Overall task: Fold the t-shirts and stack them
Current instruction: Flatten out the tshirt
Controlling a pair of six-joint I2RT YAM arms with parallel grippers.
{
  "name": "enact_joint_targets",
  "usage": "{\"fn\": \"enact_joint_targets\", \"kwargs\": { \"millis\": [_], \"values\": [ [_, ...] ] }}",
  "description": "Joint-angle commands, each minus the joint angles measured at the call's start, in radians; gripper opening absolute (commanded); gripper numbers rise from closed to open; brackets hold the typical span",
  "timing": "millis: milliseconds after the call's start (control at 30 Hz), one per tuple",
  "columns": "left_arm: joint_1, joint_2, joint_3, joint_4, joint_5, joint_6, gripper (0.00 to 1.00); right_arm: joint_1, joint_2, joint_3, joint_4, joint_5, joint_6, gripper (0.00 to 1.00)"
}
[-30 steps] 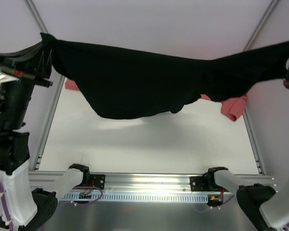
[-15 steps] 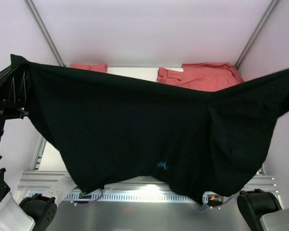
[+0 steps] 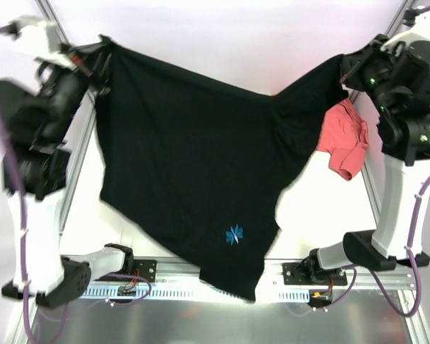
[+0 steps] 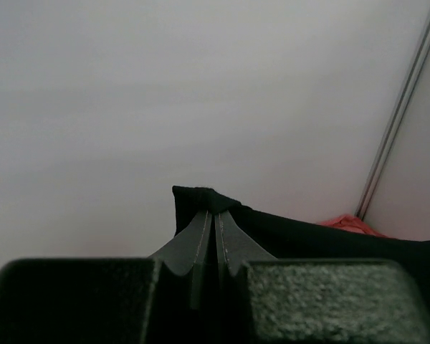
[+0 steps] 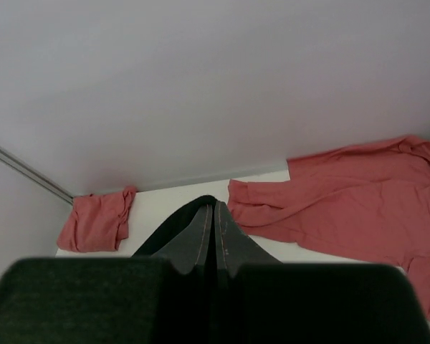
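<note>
The large black t-shirt (image 3: 193, 158) hangs stretched between both arms, and its light-blue starburst mark (image 3: 234, 234) shows low down. Its lower edge drapes over the front rail. My left gripper (image 3: 104, 50) is shut on the shirt's top left corner; the left wrist view shows the gripper (image 4: 213, 212) pinching black cloth (image 4: 201, 197). My right gripper (image 3: 342, 70) is shut on the top right corner; in the right wrist view this gripper (image 5: 215, 206) holds a black fold (image 5: 165, 233). A salmon-red t-shirt (image 3: 344, 140) lies spread at the far right (image 5: 344, 201). A smaller bunched salmon-red one (image 5: 97, 222) lies at the far left.
The white table (image 3: 322, 208) is bounded by metal side rails (image 3: 373, 193) and an aluminium front rail (image 3: 201, 271) carrying both arm bases. Both arms stand tall at the table's sides. A pale wall rises behind the table.
The black shirt, spread wide close to the camera half a second ago, now hangs lower and farther back. Both grippers have come inward, and the hem drapes to the front rail.
</note>
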Motion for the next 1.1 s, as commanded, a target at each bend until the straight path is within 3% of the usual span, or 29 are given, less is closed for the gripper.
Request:
{"fn": "enact_joint_targets", "kwargs": {
  "millis": [0,167,400,700,900,1067],
  "values": [
    [0.006,0.027,0.031,0.152,-0.004,-0.011,0.0,-0.011,-0.03,0.044,0.099,0.016,-0.013,0.0],
    [0.006,0.084,0.106,0.169,0.01,-0.006,0.0,-0.019,0.004,0.136,0.111,0.041,-0.036,0.0],
    [0.006,0.067,0.137,0.149,0.025,-0.026,0.0,-0.019,-0.068,0.129,0.128,0.045,-0.037,0.0],
    [0.006,-0.135,0.05,-0.007,0.039,-0.058,0.0,-0.019,-0.291,0.008,0.076,0.019,-0.01,0.0],
    [0.006,-0.284,0.033,-0.136,0.042,-0.091,0.0,-0.019,-0.423,0.011,0.009,0.044,-0.005,0.0],
    [0.006,-0.318,0.062,-0.202,0.018,-0.077,0.0,-0.019,-0.46,0.034,-0.019,0.067,-0.002,0.0]
  ]
}}
